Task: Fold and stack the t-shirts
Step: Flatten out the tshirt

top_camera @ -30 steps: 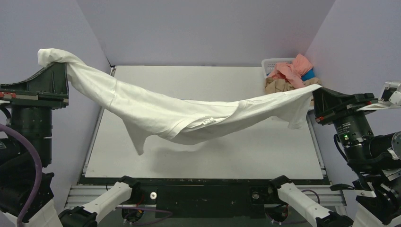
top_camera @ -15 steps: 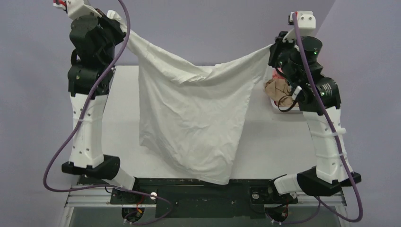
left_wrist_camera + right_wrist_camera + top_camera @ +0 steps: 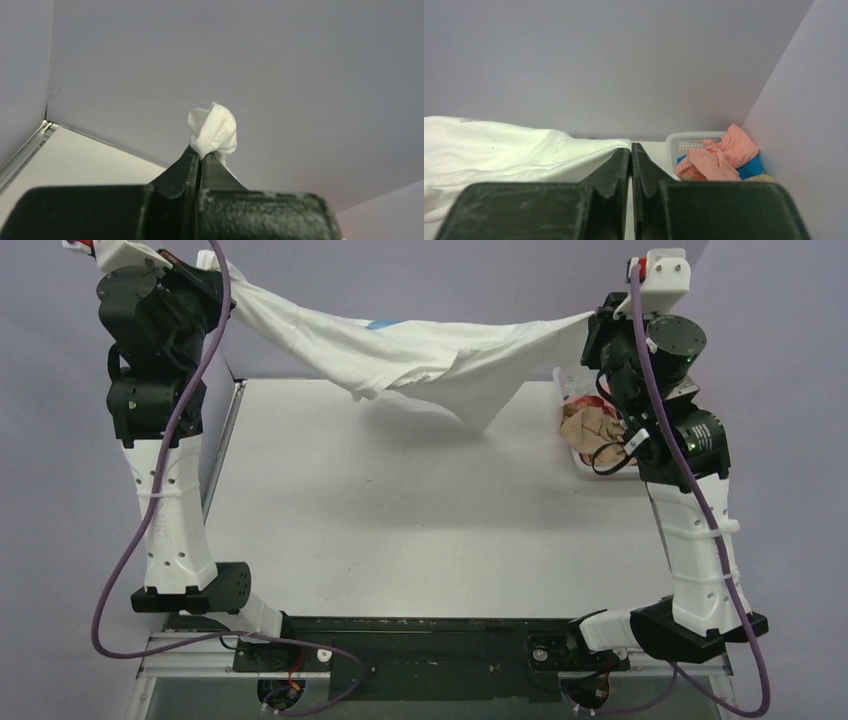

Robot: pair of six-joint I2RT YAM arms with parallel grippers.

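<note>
Above table [image 3: 400, 510], white t-shirt [image 3: 420, 350] spread, middle sagging

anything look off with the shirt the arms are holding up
The white t-shirt strung between the two sets of jaws isn't flat: it's twisted and bunched, sagging in the middle, with one part drooping towards the table. No damage visible.

White t-shirt [image 3: 420, 345] spans between left gripper [image 3: 201, 155] and right gripper [image 3: 631, 150], both clamped on it. It curtains the far strip of the table [image 3: 420, 530], and its lowest fold dips right of centre. Nearer than that, the mid table is open, with a wide lane between the arms. Far right is blocked by a white basket [image 3: 689, 142] piled with tan t-shirt [image 3: 590, 430], pink t-shirt [image 3: 724, 155] and blue t-shirt [image 3: 751, 167], just beside the right arm [image 3: 690, 500]. The back wall [image 3: 450, 275] stands close behind and the side wall [image 3: 804, 100] hems in the right.
</note>
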